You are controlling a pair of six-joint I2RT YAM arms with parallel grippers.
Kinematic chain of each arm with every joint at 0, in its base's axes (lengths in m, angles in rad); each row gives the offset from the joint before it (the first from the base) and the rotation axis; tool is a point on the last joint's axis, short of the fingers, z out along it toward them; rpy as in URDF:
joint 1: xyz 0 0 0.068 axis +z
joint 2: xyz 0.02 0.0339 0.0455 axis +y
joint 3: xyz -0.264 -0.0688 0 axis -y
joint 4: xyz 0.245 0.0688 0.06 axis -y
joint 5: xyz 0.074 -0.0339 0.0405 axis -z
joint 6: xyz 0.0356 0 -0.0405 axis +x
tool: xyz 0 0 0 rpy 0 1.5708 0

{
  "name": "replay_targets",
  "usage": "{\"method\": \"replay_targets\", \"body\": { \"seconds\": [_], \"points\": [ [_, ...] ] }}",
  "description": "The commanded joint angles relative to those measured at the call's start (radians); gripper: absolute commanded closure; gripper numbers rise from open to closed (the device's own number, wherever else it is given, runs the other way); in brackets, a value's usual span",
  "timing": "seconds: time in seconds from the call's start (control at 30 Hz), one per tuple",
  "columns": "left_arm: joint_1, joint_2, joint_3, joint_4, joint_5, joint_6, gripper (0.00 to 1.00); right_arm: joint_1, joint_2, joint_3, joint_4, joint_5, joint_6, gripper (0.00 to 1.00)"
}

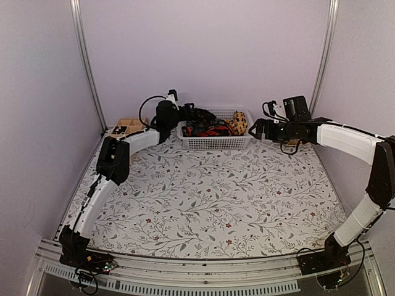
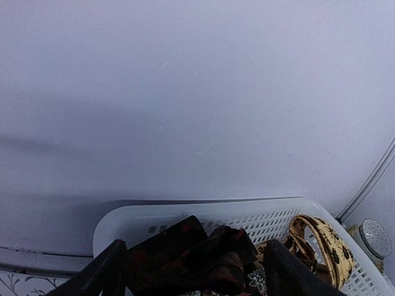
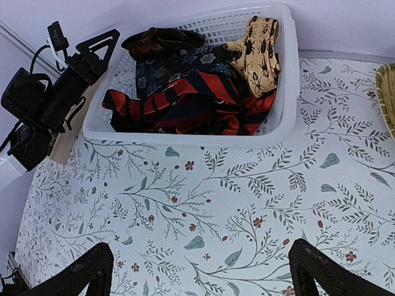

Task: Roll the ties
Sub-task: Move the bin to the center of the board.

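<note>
Several unrolled ties lie piled in the white mesh basket: a red-black one, a yellow patterned one and a dark floral one. My left gripper is at the basket's back left corner. In the left wrist view its fingers are closing on either side of a bunch of the dark floral tie, at rim height. My right gripper hovers just right of the basket, open and empty. In its own view the right gripper is above the tablecloth.
A shallow wooden tray with compartments stands left of the basket, behind my left arm. A round woven rim shows at the right edge of the right wrist view. The floral tablecloth covers the table; walls close in at the back and sides.
</note>
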Motion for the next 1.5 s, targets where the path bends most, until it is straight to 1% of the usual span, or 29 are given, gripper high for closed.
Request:
{"method": "replay_targets", "body": {
  "seconds": [0.0,0.17,0.23,0.27,0.33,0.43,0.47,0.5,0.53,0.63,0.77,0.87,0.9,0.93,0.97,1.0,1.07,1.13,1.17,1.23,1.33,1.4,1.47],
  "points": [
    [-0.013,0.037,0.017,-0.008,-0.011,0.007,0.28,0.001,-0.069,-0.037,0.025,0.005,0.000,0.00],
    [-0.015,0.060,0.040,0.004,-0.015,-0.005,0.29,0.000,-0.082,-0.059,0.033,-0.001,0.000,0.00],
    [-0.015,0.068,0.044,0.009,-0.017,-0.004,0.33,0.000,-0.090,-0.067,0.041,-0.001,0.000,0.00],
    [-0.015,0.073,0.043,0.014,-0.013,-0.006,0.37,0.000,-0.094,-0.071,0.045,-0.004,0.001,0.00],
    [-0.014,0.080,0.045,0.019,-0.013,-0.011,0.47,0.000,-0.095,-0.078,0.052,-0.009,0.003,0.00],
    [-0.013,0.089,0.051,0.034,-0.004,-0.012,0.74,0.000,-0.088,-0.079,0.064,-0.016,0.008,0.00],
    [-0.013,0.089,0.051,0.042,0.000,-0.013,0.86,0.001,-0.083,-0.075,0.068,-0.017,0.009,0.00],
    [-0.013,0.088,0.050,0.051,0.006,-0.013,0.95,0.000,-0.075,-0.069,0.070,-0.016,0.008,0.00],
    [-0.013,0.085,0.050,0.064,0.013,-0.013,1.00,0.001,-0.064,-0.061,0.073,-0.019,0.005,0.00],
    [-0.013,0.066,0.047,0.107,0.039,-0.008,1.00,0.008,-0.011,-0.007,0.081,-0.002,-0.028,0.03],
    [-0.015,-0.008,0.017,0.116,0.097,0.001,1.00,0.033,0.139,0.180,0.091,0.080,-0.157,0.03],
    [-0.023,-0.135,-0.125,0.151,0.116,0.033,1.00,0.041,0.337,0.408,0.029,0.137,-0.207,0.03],
    [-0.025,-0.181,-0.182,0.164,0.114,0.048,0.99,0.045,0.412,0.494,-0.004,0.149,-0.223,0.03],
    [-0.024,-0.224,-0.229,0.173,0.112,0.065,0.94,0.047,0.485,0.592,-0.033,0.161,-0.230,0.03],
    [-0.023,-0.258,-0.273,0.179,0.106,0.074,0.86,0.049,0.559,0.686,-0.057,0.170,-0.241,0.03],
    [-0.022,-0.284,-0.309,0.180,0.091,0.083,0.73,0.051,0.627,0.800,-0.077,0.174,-0.249,0.03],
    [-0.013,-0.308,-0.354,0.182,0.080,0.087,0.52,0.056,0.742,0.958,-0.097,0.179,-0.252,0.03],
    [0.000,-0.291,-0.374,0.194,0.101,0.052,0.40,0.059,0.863,1.047,-0.072,0.182,-0.247,0.03],
    [0.007,-0.269,-0.369,0.205,0.130,0.022,0.37,0.060,0.894,1.065,-0.047,0.183,-0.240,0.03],
    [0.020,-0.208,-0.340,0.217,0.197,-0.049,0.36,0.060,0.944,1.070,0.013,0.174,-0.210,0.03],
    [0.027,-0.134,-0.294,0.206,0.252,-0.109,0.44,0.061,0.974,1.070,0.047,0.142,-0.170,0.03],
    [0.023,-0.121,-0.294,0.192,0.245,-0.112,0.48,0.062,0.971,1.056,0.040,0.137,-0.152,0.04],
    [0.016,-0.131,-0.311,0.166,0.201,-0.079,0.47,0.062,0.949,1.021,0.040,0.141,-0.150,0.04]
  ]
}}
